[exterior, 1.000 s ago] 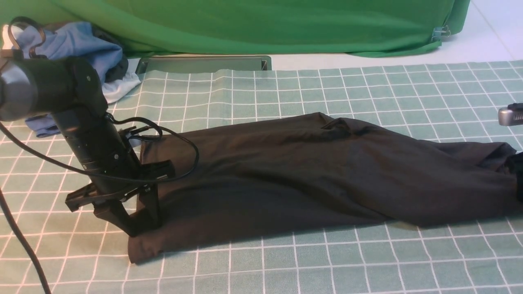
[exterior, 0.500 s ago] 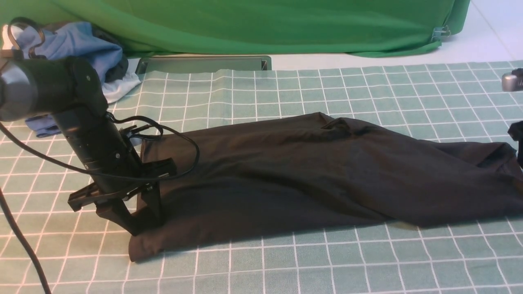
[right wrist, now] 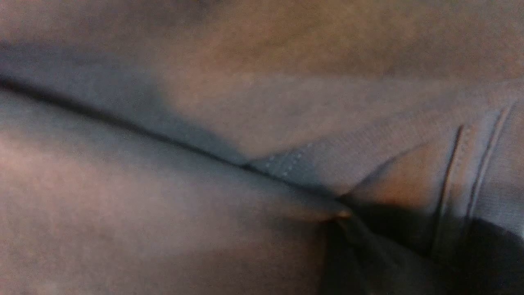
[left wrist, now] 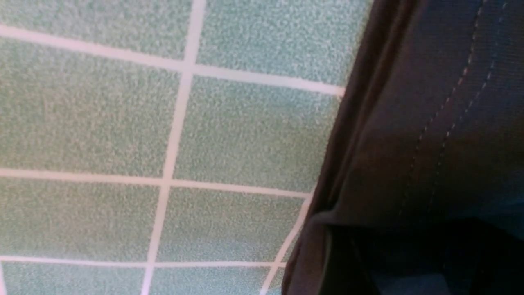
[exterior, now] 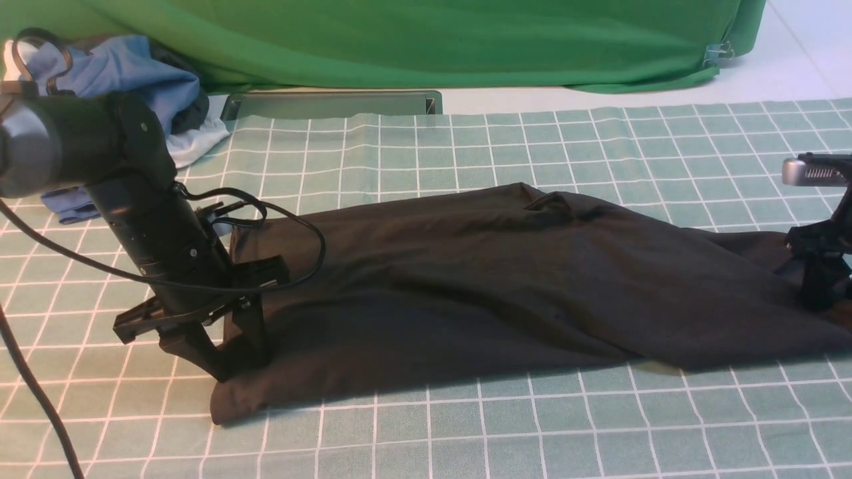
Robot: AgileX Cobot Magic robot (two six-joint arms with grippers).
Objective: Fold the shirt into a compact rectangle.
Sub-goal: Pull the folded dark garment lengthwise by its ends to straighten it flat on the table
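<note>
The black shirt (exterior: 466, 286) lies as one long strip across the checked tablecloth, from front left to the right edge. My left gripper (exterior: 229, 356) is down at its left end. Its fingers stand apart, both on the fabric near the hem. The left wrist view shows the stitched hem of the shirt (left wrist: 430, 123) next to the tablecloth (left wrist: 123, 123). My right gripper (exterior: 822, 296) is down on the shirt's right end, and how its jaws stand is hidden. Shirt folds (right wrist: 204, 102) fill the right wrist view.
A pile of blue and white clothes (exterior: 126, 80) lies at the back left. A big green cloth (exterior: 426, 40) hangs along the back, with a grey metal bar (exterior: 333, 105) in front of it. The left arm's black cable (exterior: 303, 229) loops over the shirt's left end.
The right gripper lifted off the shirt's right end, then came back down onto it a little further left. The left gripper crept slightly to the right.
</note>
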